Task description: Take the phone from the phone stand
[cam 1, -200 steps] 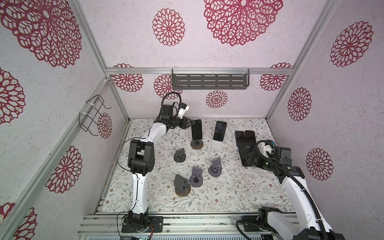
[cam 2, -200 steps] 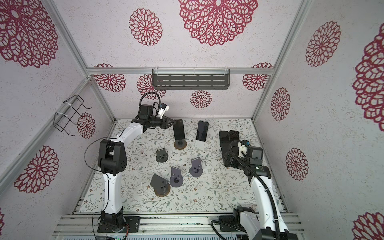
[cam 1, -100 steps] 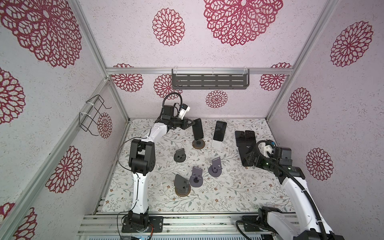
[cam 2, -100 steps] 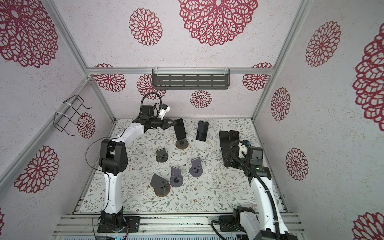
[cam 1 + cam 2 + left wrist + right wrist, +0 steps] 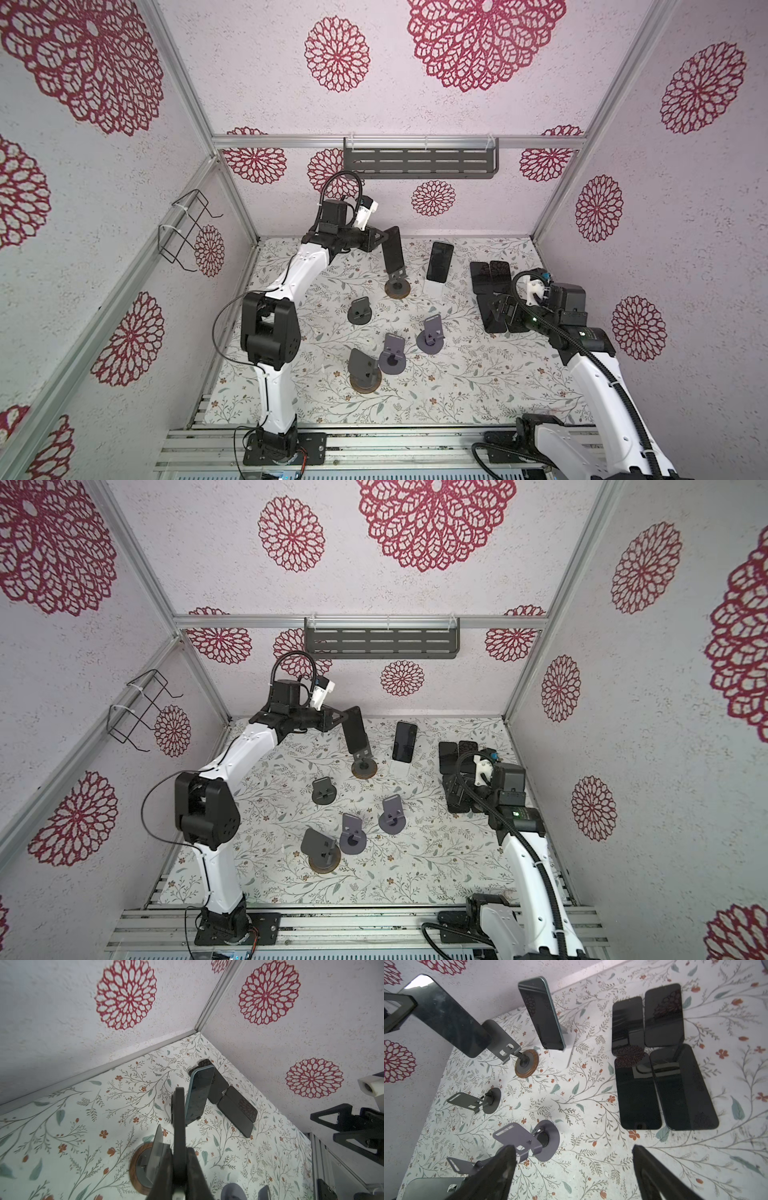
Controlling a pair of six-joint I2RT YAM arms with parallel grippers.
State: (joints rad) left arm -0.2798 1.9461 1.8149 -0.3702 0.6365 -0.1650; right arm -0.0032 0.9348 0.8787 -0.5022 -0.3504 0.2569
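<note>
Top views look down; wrist views share a phone [image 5: 199,1095] [image 5: 542,1014].

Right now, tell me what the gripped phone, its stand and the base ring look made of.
Phone: glossy dark glass front, mirroring the light. Stand: matte grey sheet metal, likely; thin, bent, slotted. Base ring: brown wood or wood-look; grain too faint to tell.
</note>
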